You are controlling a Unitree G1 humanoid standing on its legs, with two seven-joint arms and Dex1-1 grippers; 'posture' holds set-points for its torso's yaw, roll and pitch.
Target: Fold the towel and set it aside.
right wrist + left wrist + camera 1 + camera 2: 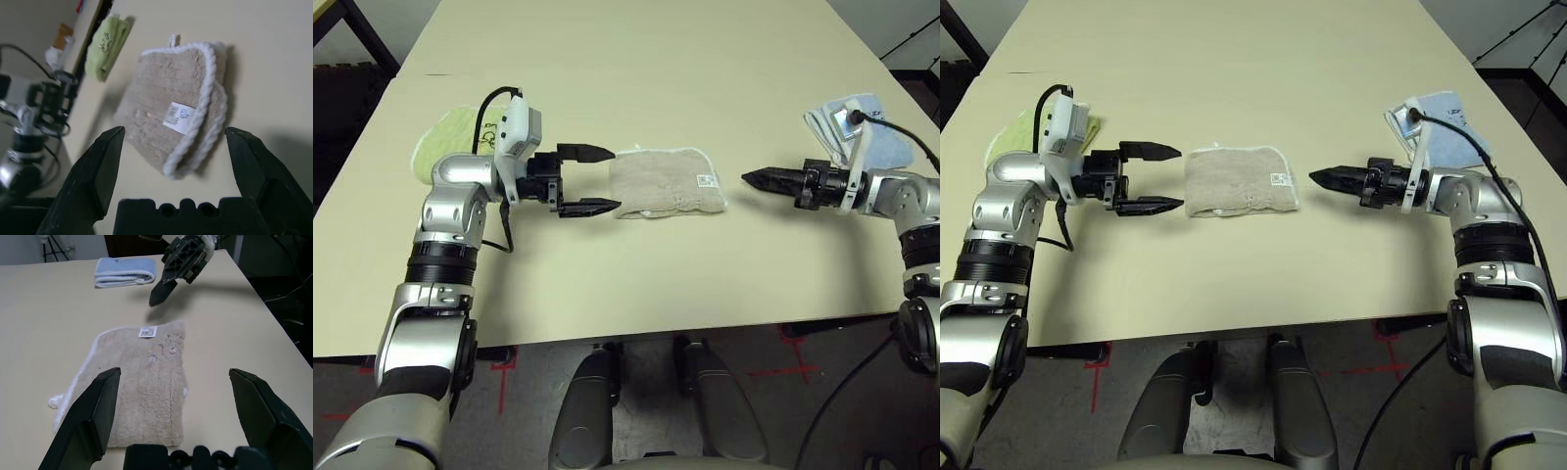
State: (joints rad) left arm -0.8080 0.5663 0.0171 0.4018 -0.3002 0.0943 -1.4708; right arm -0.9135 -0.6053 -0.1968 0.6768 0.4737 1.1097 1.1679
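The left gripper [594, 180] has its jaws spread wide and empty, its tips just beside the near end of the towel [666, 182]. The right gripper [1327, 178] also stands open, as its wrist view shows, and points at the towel's other end with a gap between. The towel lies folded on the table [636, 88] between the two. A green towel [445, 137] is half hidden behind the left arm, a blue towel [1445, 122] partly behind the right

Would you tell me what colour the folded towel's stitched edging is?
White, on the beige towel; the right wrist view shows it best.
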